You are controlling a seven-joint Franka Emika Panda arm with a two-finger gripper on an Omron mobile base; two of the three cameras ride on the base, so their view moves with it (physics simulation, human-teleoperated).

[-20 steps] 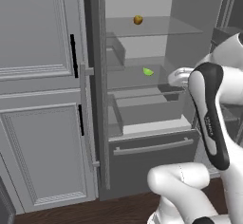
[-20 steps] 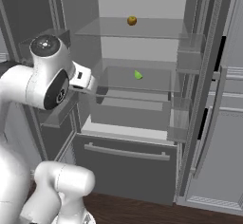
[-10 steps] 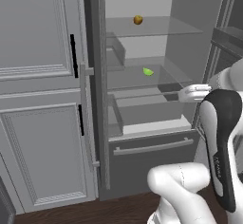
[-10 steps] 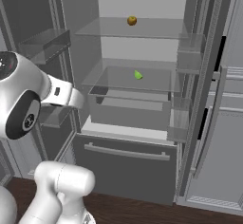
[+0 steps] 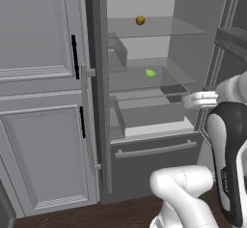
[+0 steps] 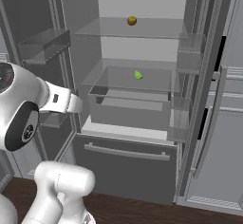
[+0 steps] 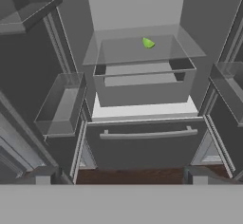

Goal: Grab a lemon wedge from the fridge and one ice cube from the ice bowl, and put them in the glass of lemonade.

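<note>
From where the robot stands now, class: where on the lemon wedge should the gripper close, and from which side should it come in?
Probably across the lemon wedge's narrow width, coming in from the open front of the fridge. It lies flat on the middle glass shelf with another shelf above, so a straight drop looks blocked. The gripper is open.

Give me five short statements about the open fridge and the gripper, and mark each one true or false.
1. The lemon wedge lies on the middle glass shelf of the fridge. True.
2. The gripper is shut on the wedge. False: its jaws stand open and empty, short of the shelves.
3. A round orange-brown fruit sits on the shelf above the wedge. True.
4. The fridge doors are closed. False: both stand open, with the door bins showing.
5. The wedge lies in the clear drawer. False: it lies on the shelf above that drawer.
</note>
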